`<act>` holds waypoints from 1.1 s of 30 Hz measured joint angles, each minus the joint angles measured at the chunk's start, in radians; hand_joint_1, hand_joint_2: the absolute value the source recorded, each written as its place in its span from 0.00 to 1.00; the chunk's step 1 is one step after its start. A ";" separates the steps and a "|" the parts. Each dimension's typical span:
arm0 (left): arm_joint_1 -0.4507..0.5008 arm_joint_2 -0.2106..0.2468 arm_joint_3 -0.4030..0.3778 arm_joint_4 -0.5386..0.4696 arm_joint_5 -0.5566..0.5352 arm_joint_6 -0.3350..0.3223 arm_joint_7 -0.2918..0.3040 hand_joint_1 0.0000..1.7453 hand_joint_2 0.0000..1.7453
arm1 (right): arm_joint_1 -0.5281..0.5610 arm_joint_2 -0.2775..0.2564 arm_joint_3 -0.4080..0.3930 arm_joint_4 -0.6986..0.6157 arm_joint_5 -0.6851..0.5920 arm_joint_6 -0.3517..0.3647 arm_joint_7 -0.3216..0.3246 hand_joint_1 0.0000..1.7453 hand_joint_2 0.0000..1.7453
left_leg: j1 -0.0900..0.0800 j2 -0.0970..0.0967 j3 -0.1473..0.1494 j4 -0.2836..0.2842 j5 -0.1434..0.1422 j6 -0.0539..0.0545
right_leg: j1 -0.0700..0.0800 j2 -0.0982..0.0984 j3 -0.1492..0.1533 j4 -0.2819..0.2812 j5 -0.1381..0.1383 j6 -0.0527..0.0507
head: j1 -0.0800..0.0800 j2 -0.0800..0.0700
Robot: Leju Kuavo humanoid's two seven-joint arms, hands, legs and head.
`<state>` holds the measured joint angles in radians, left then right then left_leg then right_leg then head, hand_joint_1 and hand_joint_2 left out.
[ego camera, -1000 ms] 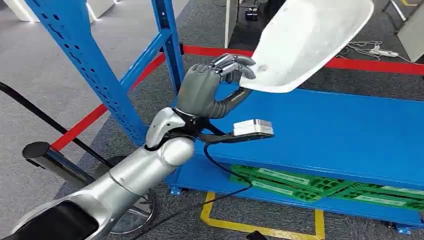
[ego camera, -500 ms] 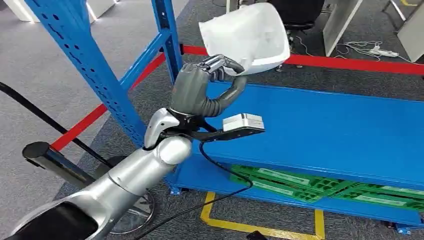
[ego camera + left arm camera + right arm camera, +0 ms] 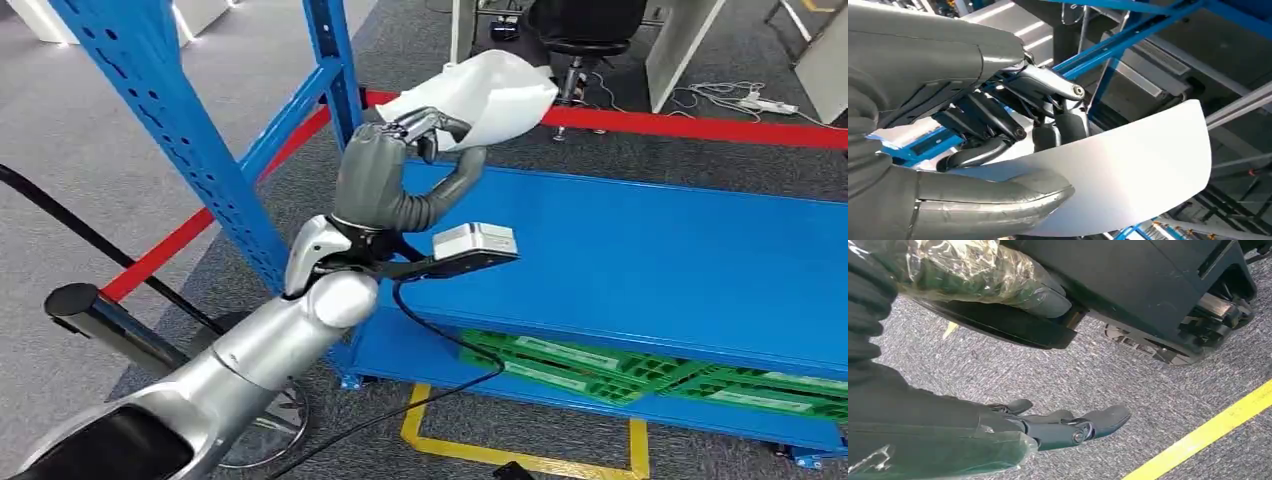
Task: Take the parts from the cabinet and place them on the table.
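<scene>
My left hand [image 3: 395, 170] is raised over the near left end of the blue cabinet shelf [image 3: 650, 260] and grips a white curved plastic part [image 3: 475, 95] by its edge, thumb under and fingers over. In the left wrist view the white part [image 3: 1128, 175] is pinched between the thick thumb and the dark fingers [image 3: 998, 120]. My right hand [image 3: 1058, 427] hangs over grey carpet, fingers stretched out and holding nothing.
The blue cabinet upright [image 3: 170, 120] stands at left and another post [image 3: 335, 70] just behind my left hand. Green pallets [image 3: 620, 365] lie under the shelf. A red barrier belt hangs above the floor and yellow tape [image 3: 520, 455] marks the floor. An office chair [image 3: 585, 40] stands behind.
The white part has swung left and tipped down in my left hand, which has drawn slightly left and toward me over the shelf's end.
</scene>
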<state>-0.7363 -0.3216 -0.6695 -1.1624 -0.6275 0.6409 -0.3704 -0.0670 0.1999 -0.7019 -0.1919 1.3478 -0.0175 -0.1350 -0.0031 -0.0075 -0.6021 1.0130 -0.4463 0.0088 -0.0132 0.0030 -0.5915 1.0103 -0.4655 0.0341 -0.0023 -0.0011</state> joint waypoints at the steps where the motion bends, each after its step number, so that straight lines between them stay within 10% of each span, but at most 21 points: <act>1: 0.000 0.001 0.003 -0.002 0.000 0.000 0.000 1.00 1.00 | 0.000 0.000 0.000 0.000 0.000 0.000 0.000 0.00 1.00 | 0.000 0.000 0.000 0.000 0.000 0.000 | 0.000 0.000 0.000 0.000 0.000 0.000 | 0.000 0.000; 33: 0.047 0.005 0.015 -0.032 0.193 -0.003 -0.054 1.00 1.00 | 0.001 0.000 0.000 0.000 -0.015 -0.006 -0.001 0.00 1.00 | 0.000 0.000 0.000 0.000 0.000 0.000 | 0.000 0.000 0.000 0.000 0.000 0.000 | 0.000 0.000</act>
<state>-0.6896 -0.3162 -0.6542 -1.1944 -0.4341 0.6378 -0.4246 -0.0660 0.1999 -0.7023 -0.1919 1.3329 -0.0233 -0.1358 -0.0031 -0.0075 -0.6021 1.0130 -0.4463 0.0088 -0.0132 0.0029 -0.5916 1.0103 -0.4655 0.0341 -0.0019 -0.0011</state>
